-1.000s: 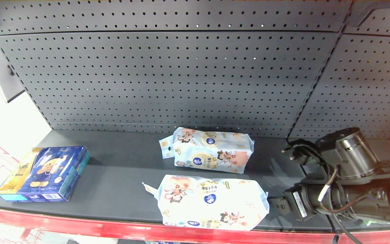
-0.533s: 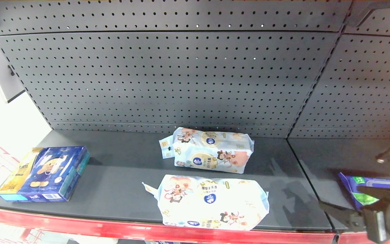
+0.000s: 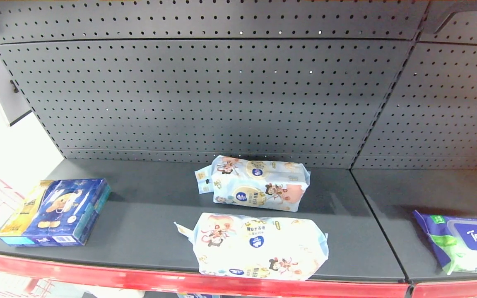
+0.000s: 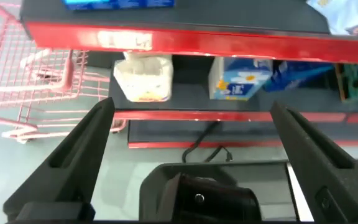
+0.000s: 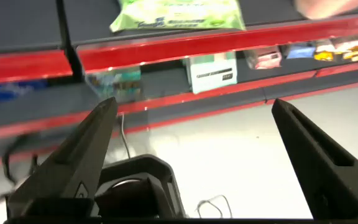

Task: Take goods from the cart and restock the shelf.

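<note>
A blue-and-green wipes pack [image 3: 466, 242] lies flat on the right shelf section, near its front edge; the right wrist view shows its green end [image 5: 178, 14] above the red shelf lip. Two light-blue cartoon-print packs lie mid-shelf, one at the back [image 3: 257, 182] and one at the front edge [image 3: 259, 246]. A blue box [image 3: 56, 211] sits at the shelf's left end. My right gripper [image 5: 194, 102] is open and empty, below and in front of the shelf. My left gripper [image 4: 191, 106] is open and empty too, low before the red shelf edge [image 4: 166, 40]. The pink wire cart [image 4: 23, 74] stands beside it.
A perforated grey back panel [image 3: 205, 95] rises behind the shelf. A flat seam [image 3: 381, 111] separates the two shelf sections. Lower shelves hold a white bag [image 4: 143, 78], a blue-white box [image 4: 238, 78] and a white box [image 5: 211, 71]. Grey floor lies below.
My right arm has pulled back out of the head view, off the shelf's right part. The wipes pack it uncovered lies free on the right shelf section.
</note>
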You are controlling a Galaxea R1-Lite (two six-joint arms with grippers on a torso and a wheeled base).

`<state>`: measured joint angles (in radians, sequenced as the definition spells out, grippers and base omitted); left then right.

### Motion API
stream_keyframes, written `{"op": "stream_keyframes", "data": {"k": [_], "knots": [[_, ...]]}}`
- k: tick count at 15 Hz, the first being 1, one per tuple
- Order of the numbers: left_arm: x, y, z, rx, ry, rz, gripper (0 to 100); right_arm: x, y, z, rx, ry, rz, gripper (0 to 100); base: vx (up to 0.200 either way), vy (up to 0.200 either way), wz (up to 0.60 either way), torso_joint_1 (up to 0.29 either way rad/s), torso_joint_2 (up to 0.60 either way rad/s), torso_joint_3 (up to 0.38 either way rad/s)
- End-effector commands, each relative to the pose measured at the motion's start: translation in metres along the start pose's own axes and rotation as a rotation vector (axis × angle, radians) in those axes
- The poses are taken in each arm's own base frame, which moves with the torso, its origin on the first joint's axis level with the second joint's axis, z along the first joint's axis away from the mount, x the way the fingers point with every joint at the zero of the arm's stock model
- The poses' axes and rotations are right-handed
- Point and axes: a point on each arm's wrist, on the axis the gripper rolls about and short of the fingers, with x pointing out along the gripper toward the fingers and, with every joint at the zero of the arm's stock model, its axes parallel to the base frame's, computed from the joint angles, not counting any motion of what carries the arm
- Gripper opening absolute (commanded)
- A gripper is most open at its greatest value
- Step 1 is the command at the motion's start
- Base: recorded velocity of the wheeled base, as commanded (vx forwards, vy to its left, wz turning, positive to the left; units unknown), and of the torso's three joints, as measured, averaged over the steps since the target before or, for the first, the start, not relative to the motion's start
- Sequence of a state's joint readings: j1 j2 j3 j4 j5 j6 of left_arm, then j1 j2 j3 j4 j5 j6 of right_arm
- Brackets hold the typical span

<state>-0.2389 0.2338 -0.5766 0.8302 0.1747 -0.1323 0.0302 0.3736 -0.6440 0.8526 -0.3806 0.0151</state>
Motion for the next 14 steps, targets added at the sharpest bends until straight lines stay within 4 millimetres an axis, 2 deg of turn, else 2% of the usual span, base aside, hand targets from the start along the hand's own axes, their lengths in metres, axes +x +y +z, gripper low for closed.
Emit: {"op": "stream_keyframes", "data": {"k": [1,3,4,6,7,8,9,11,12,14], "knots": [[0.01,-0.001,-0.03,-0.032,-0.08,0.023,100,0.005,0.006,-0.043,0.064,-0.106,-0.022,100,0.0,0.0,0.0,0.0,0.0,0.0],[0.027,-0.002,-0.046,-0.005,-0.206,0.014,100,0.031,0.016,-0.067,0.075,-0.241,0.034,100,0.0,0.0,0.0,0.0,0.0,0.0],[0.036,-0.003,-0.045,-0.005,-0.263,0.027,100,0.048,0.024,-0.072,0.068,-0.356,0.14,100,0.0,0.0,0.0,0.0,0.0,0.0],[0.044,-0.005,-0.042,-0.012,-0.343,-0.008,100,0.053,0.03,-0.071,0.036,-0.423,0.309,100,0.0,0.0,0.0,0.0,0.0,0.0],[0.056,-0.006,-0.045,-0.013,-0.401,-0.037,100,0.054,0.031,-0.071,0.022,-0.435,0.351,100,0.0,0.0,0.0,0.0,0.0,0.0],[0.066,-0.008,-0.046,-0.022,-0.503,-0.056,100,0.055,0.031,-0.071,0.028,-0.431,0.321,100,0.0,0.0,0.0,0.0,0.0,0.0],[0.065,-0.008,-0.043,-0.023,-0.55,-0.067,100,0.055,0.03,-0.069,0.033,-0.453,0.278,100,0.0,0.0,0.0,0.0,0.0,0.0],[0.067,-0.007,-0.046,-0.024,-0.525,-0.016,100,0.062,0.03,-0.069,0.071,-0.505,0.182,100,0.0,0.0,0.0,0.0,0.0,0.0],[0.066,-0.005,-0.045,-0.036,-0.525,0.108,100,0.062,0.03,-0.069,0.077,-0.504,0.166,100,0.0,0.0,0.0,0.0,0.0,0.0],[0.066,-0.003,-0.045,-0.048,-0.519,0.175,100,0.063,0.03,-0.07,0.072,-0.509,0.186,100,0.0,0.0,0.0,0.0,0.0,0.0]]}}
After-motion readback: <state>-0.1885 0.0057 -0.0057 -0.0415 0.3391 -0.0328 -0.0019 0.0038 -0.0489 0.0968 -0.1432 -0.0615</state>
